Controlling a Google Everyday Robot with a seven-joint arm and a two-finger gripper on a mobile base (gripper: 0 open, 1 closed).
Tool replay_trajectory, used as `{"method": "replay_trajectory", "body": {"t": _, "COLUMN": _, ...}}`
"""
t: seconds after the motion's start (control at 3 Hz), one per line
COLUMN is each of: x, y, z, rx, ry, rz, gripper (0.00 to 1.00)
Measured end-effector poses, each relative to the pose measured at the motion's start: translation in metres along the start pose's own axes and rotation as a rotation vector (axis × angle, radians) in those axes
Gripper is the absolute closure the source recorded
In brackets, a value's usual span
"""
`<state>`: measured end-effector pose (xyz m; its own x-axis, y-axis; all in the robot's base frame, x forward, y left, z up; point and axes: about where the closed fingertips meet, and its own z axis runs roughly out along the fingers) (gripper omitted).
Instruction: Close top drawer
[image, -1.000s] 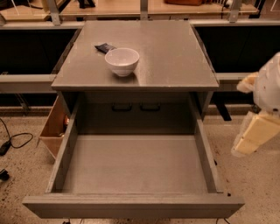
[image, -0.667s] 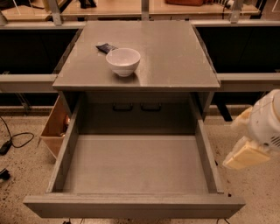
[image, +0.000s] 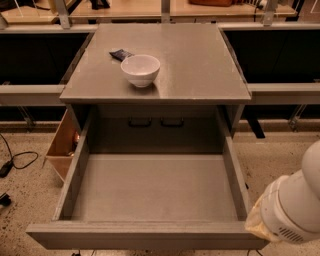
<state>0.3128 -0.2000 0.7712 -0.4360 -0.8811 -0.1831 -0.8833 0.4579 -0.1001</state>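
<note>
The top drawer (image: 140, 236) of the grey cabinet is pulled far out toward me. Its plain front panel runs along the bottom of the camera view, and its inside is bare. My gripper (image: 256, 226) is at the lower right. Only a beige part of it shows, under the white arm (image: 295, 205), right at the drawer's front right corner. The rest of the gripper is hidden by the arm and the picture's edge.
A white bowl (image: 140, 70) and a small dark object (image: 121, 54) sit on the cabinet top (image: 200, 60). A light-brown wooden box (image: 62, 145) stands left of the drawer. Cables (image: 15, 162) lie on the speckled floor at left. Grey rails run along both sides.
My arm has moved down and left, from beside the cabinet's right side to the drawer's front right corner. The drawer has not visibly moved.
</note>
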Motion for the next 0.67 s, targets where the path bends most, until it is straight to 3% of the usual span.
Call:
{"method": "replay_trajectory", "body": {"t": 0.33, "x": 0.019, "y": 0.05, "z": 0.052, "rx": -0.002, "ry": 0.028, "rz": -0.016, "gripper": 1.0}}
{"method": "replay_trajectory", "body": {"t": 0.67, "x": 0.034, "y": 0.066, "z": 0.089, "rx": 0.047, "ry": 0.022, "rz": -0.032, "gripper": 1.0}}
